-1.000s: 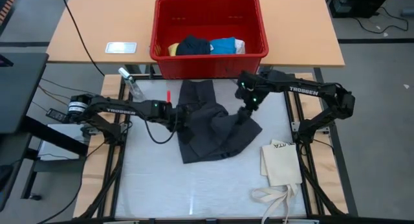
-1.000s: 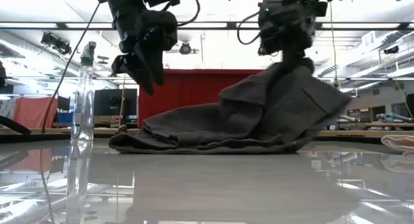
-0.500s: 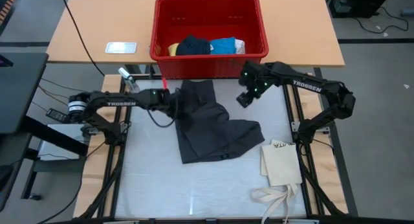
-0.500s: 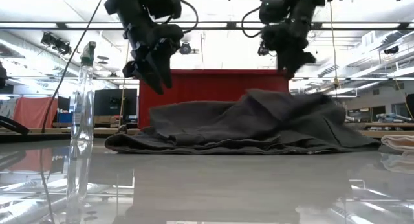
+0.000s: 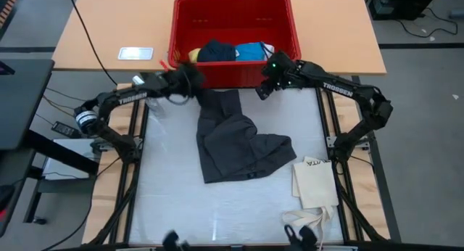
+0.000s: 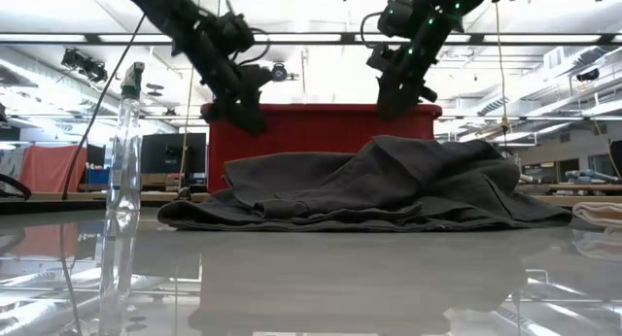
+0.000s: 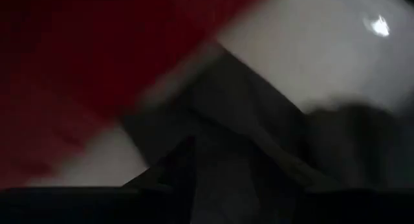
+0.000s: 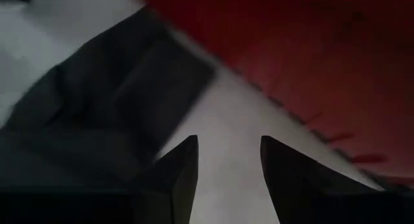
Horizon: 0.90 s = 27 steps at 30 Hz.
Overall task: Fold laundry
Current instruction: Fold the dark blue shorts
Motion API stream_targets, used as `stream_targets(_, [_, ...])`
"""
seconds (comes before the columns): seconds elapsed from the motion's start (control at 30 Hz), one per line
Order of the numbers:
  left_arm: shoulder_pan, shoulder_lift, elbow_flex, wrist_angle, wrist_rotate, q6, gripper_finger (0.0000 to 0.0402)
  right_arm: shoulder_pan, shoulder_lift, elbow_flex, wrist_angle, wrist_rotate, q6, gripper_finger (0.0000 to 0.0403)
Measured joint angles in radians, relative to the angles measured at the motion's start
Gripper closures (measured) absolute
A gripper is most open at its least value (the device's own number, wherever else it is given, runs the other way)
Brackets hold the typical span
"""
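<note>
The dark grey cargo shorts (image 5: pixel 235 142) lie crumpled on the white table, one leg reaching toward the red basket (image 5: pixel 232 73). Navy (image 5: pixel 217 50), bright blue (image 5: pixel 250 51), yellow (image 5: pixel 194 55) and white (image 5: pixel 269 51) pieces lie inside the basket. My left gripper (image 5: pixel 192 78) hangs above the shorts' far left corner, close to the basket's front wall. My right gripper (image 5: pixel 262 91) is open and hangs clear of the cloth above the shorts' far right, also by the basket. In the right wrist view nothing lies between its fingers (image 8: pixel 228 153).
A clear spray bottle (image 6: pixel 123 151) stands at the far left of the table. A cream tote bag (image 5: pixel 315 180) with long straps lies flat at the near right. The red basket sits on a wooden table behind the far edge, beside a small white object (image 5: pixel 136 53).
My right gripper has let go of the raised fold of the shorts, which has fallen flat onto the rest of the cloth. It has then risen and gone toward the far edge and the basket. My left gripper has swung from the shorts' left side toward the far edge, up beside the basket.
</note>
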Motion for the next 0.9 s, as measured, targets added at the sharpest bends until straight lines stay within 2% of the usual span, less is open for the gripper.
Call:
stream_targets(0.13, [0.122,0.012,-0.001,0.119,0.015,0.045,0.0281,-0.055,0.007,-0.001,0.127,0.138,-0.034,0.0239])
stream_targets(0.23, [0.19,0.01,0.001,0.201,0.001,0.066,0.0287,-0.086,0.005,-0.002,0.213,0.161,-0.055,0.0241])
stream_targets(0.33, [0.217,0.003,0.003,0.207,0.074,0.054,0.029,-0.109,-0.001,0.005,0.231,0.099,-0.039,0.0241])
stream_targets(0.43, [0.195,-0.016,-0.001,0.164,0.213,0.031,0.029,-0.103,-0.007,0.018,0.141,-0.052,-0.003,0.0241])
stream_targets(0.57, [0.11,-0.074,0.001,0.05,0.363,0.077,0.029,-0.047,-0.027,0.019,0.018,-0.326,0.016,0.0242])
stream_targets(0.63, [0.036,-0.108,0.001,-0.063,0.396,0.093,0.029,-0.007,-0.045,0.02,-0.057,-0.394,0.017,0.0242])
stream_targets(0.7, [-0.047,-0.152,0.001,-0.211,0.435,0.107,0.029,0.048,-0.068,0.02,-0.153,-0.399,0.024,0.0242])
stream_targets(0.77, [-0.154,-0.191,0.001,-0.358,0.432,0.15,0.029,0.121,-0.1,0.02,-0.248,-0.359,0.011,0.0242])
stream_targets(0.83, [-0.274,-0.219,0.001,-0.461,0.373,0.169,0.029,0.192,-0.13,0.02,-0.317,-0.319,0.0,0.0242])
stream_targets(0.9, [-0.397,-0.226,0.0,-0.493,0.295,0.152,0.029,0.259,-0.15,0.015,-0.347,-0.31,-0.019,0.0242])
